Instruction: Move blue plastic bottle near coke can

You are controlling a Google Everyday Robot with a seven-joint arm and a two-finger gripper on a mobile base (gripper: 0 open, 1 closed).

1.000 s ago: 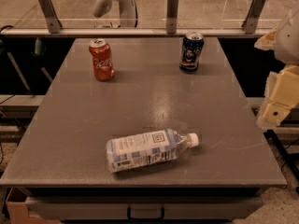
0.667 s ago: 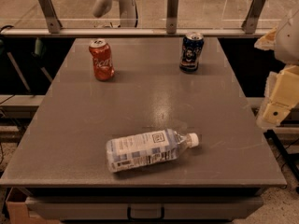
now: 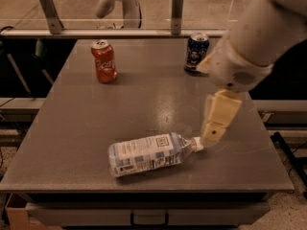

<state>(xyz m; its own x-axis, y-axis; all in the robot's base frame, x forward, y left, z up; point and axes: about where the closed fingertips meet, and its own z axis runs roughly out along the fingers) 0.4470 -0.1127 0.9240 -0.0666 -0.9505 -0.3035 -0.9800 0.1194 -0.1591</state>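
Observation:
The blue plastic bottle (image 3: pixel 148 155) lies on its side near the front of the grey table (image 3: pixel 72 128), its white cap pointing right. The coke can (image 3: pixel 104 61) stands upright at the back left, far from the bottle. My gripper (image 3: pixel 211 136) hangs from the white arm (image 3: pixel 249 47) and points down above and right of the bottle's cap, still well clear of it.
A dark blue can (image 3: pixel 196 51) stands at the back right, partly behind my arm. A metal rail with posts (image 3: pixel 48 8) runs behind the table. The table's front edge lies just below the bottle.
My arm has swung in from the right edge of the view over the table, and the gripper now is well above the bottle's cap. The bottle and both cans have not moved.

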